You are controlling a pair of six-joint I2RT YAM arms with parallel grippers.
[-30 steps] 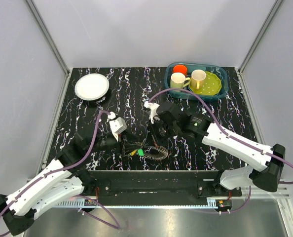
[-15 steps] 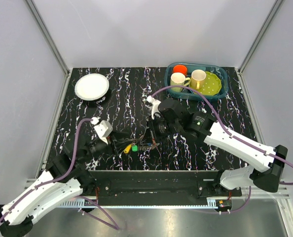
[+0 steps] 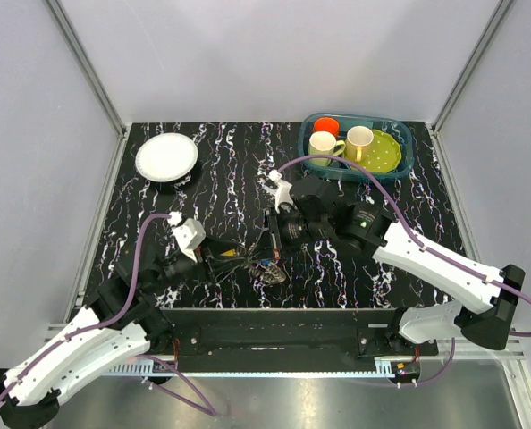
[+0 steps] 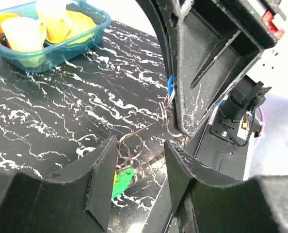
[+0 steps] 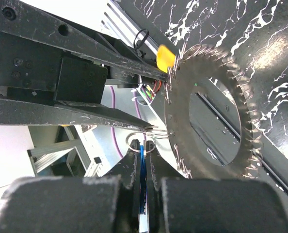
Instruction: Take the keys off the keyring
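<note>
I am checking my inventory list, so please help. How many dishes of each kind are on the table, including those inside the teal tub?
Mugs: 2
Orange cup: 1
Yellow-green plate: 1
White plate: 1
Total: 5

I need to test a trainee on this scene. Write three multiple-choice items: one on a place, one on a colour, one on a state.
1. Where is the plate? A far left of the table; B in the bin; C at the near edge.
2. What colour is the bin? A red; B teal; C white.
3. How is the right hand? A wide open; B shut on the blue key; C out of view.
Answers: 1 A, it sits alone at far left; 2 B, its walls are see-through teal; 3 B, the right wrist view shows it pinching that key.
</note>
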